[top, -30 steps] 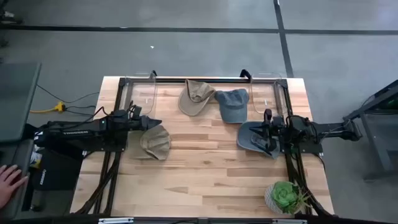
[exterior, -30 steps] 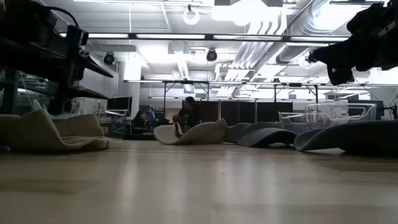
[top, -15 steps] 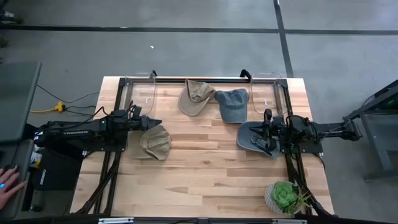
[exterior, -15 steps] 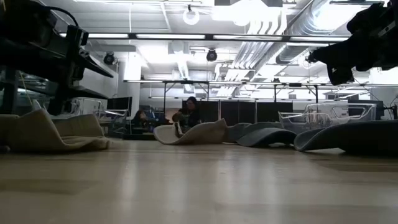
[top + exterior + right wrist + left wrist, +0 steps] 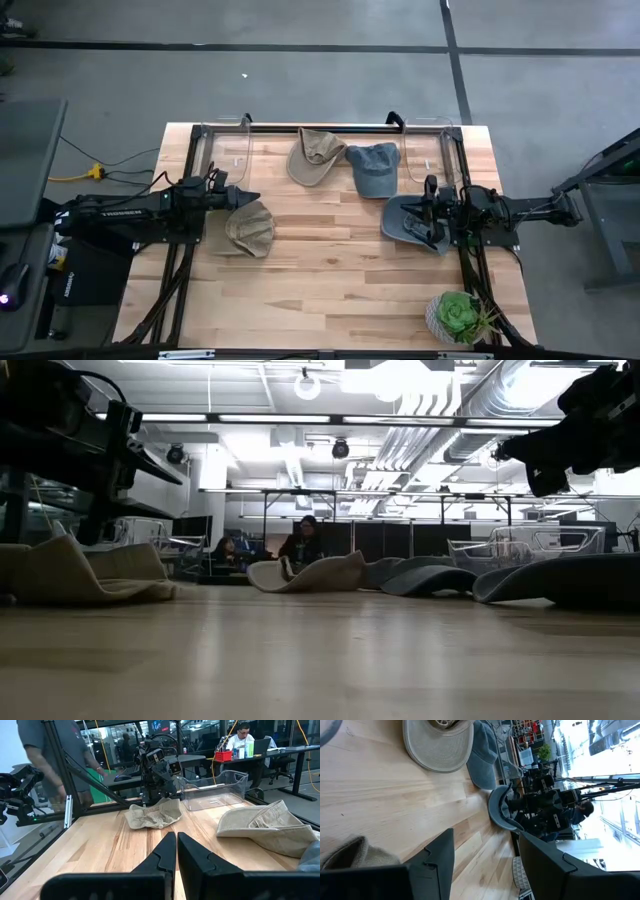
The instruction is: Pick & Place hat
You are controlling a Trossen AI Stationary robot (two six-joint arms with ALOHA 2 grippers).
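Note:
Several hats lie flat on the wooden table. A crumpled khaki hat [image 5: 250, 228] [image 5: 152, 813] sits just near-side of my left gripper [image 5: 250, 197] [image 5: 485, 865], which hovers open above the table. A dark grey hat [image 5: 408, 222] [image 5: 570, 580] lies under my right gripper [image 5: 428, 210] [image 5: 176, 854], which is shut and held above it, pointing level toward the left. A beige baseball cap [image 5: 315, 155] [image 5: 440, 745] and a blue-grey cap [image 5: 373, 168] rest near the far edge.
Two clear bins [image 5: 228, 150] [image 5: 425, 150] stand at the far corners. A potted plant [image 5: 458, 318] sits at the near right corner. The black arm frames [image 5: 190, 250] run along both sides. People show in the room beyond [image 5: 50, 760].
A person's hand beyond the table's left side has drawn out of the high view. Both arms and all the hats have kept still.

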